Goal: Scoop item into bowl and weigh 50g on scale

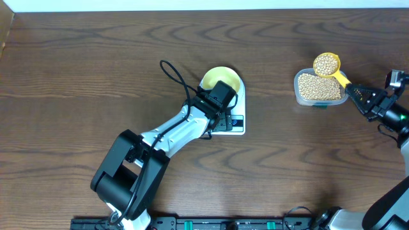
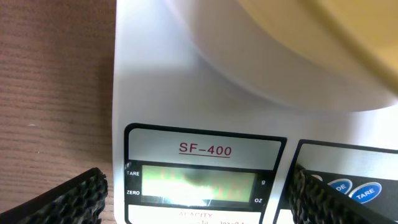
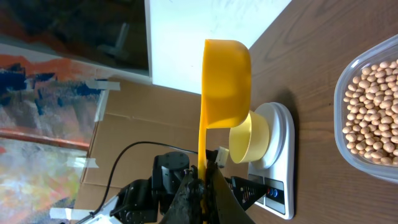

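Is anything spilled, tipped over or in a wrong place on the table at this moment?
Nothing stands out. No beans lie on the table: they are all in the clear tub or the yellow scoop, which the right fingers grip by its handle. The pale-yellow bowl sits upright on the scale.

Makeshift robot lab or workshop: wood-grain bench (image 1: 77,64), cardboard sheets (image 3: 130,149) taped up behind it, a painted canvas (image 3: 37,81) beside them.

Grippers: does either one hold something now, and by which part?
The right gripper is shut on the yellow scoop, at the end of its handle. The left gripper is open over the scale and holds nothing.
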Action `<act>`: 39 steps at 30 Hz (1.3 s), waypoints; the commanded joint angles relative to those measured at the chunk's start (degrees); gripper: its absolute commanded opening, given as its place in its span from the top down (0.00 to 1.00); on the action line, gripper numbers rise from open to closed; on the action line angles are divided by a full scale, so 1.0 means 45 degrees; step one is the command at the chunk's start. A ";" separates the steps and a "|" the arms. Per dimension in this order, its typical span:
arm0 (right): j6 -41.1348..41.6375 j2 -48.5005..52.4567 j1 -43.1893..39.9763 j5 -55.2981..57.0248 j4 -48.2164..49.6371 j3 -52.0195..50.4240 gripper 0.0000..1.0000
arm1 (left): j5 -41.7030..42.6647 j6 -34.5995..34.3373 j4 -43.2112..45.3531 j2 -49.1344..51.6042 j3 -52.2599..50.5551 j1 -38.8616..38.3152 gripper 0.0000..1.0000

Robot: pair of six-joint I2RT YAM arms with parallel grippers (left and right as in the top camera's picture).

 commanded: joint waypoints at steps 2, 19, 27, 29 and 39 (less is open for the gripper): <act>0.0087 0.0063 -0.0058 -0.0510 0.0049 -0.0034 0.99 | -0.0389 0.0087 -0.0393 0.1059 -0.0510 0.0044 0.05; 0.0092 0.0063 -0.0058 -0.0510 0.0083 -0.0034 0.99 | 0.0529 0.1593 -0.0330 -0.4104 -0.0015 0.0228 0.05; 0.0092 0.0063 -0.0058 -0.0510 0.0083 -0.0034 0.99 | 0.0549 0.1127 -0.2225 -0.6232 -0.0015 0.2531 0.05; 0.0092 0.0063 -0.0058 -0.0510 0.0078 -0.0034 0.99 | 0.0942 0.1093 -0.2574 -0.6470 -0.0019 0.3405 0.05; 0.0194 0.0063 -0.0058 -0.0355 0.0083 -0.0034 0.99 | 0.2705 0.1083 -0.3298 -0.6528 -0.0019 0.7587 0.05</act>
